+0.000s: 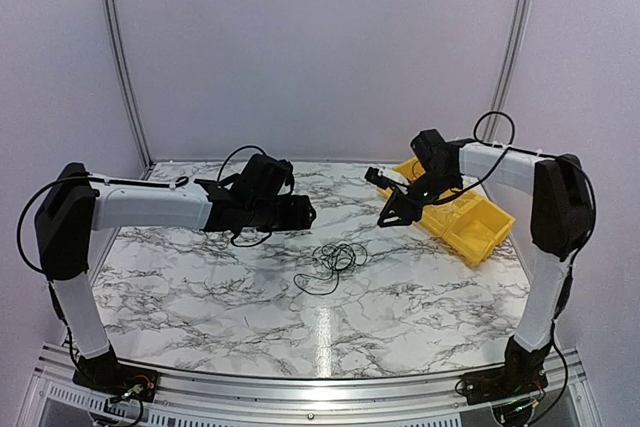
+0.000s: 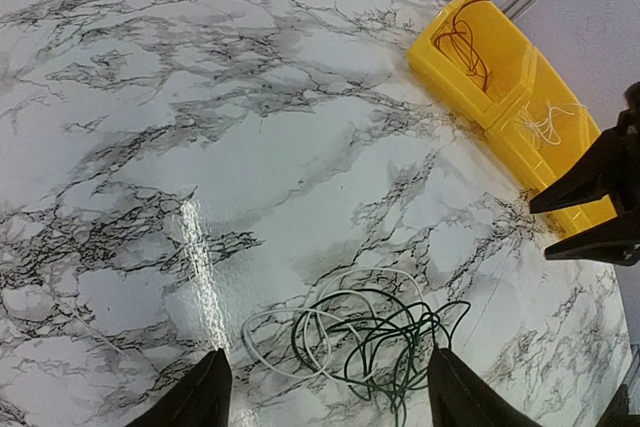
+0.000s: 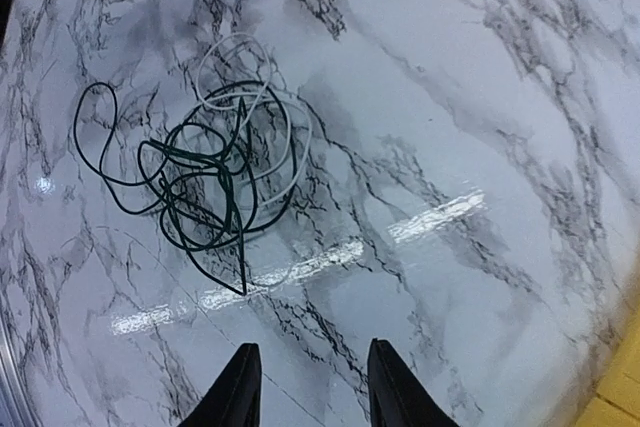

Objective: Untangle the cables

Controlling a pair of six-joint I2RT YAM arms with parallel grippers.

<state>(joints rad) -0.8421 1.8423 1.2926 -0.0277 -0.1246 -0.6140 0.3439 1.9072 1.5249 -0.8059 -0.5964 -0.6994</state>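
Note:
The cables (image 1: 335,259) lie in one loose tangle on the marble table, a dark green-black wire looped through a white one. In the left wrist view the cables (image 2: 385,337) sit on the table below and between the fingers of my left gripper (image 2: 330,392), which hangs open and holds nothing. My left gripper (image 1: 305,212) hovers up and to the left of the tangle. My right gripper (image 1: 381,199) hovers up and to its right, open. In the right wrist view the cables (image 3: 212,169) lie well ahead of my right gripper (image 3: 312,382), which holds nothing.
Three joined yellow bins (image 1: 490,239) stand at the table's right side, behind the right arm. In the left wrist view the bins (image 2: 520,97) hold a brown wire and a white wire. My right gripper's fingers (image 2: 590,177) show at that view's right edge.

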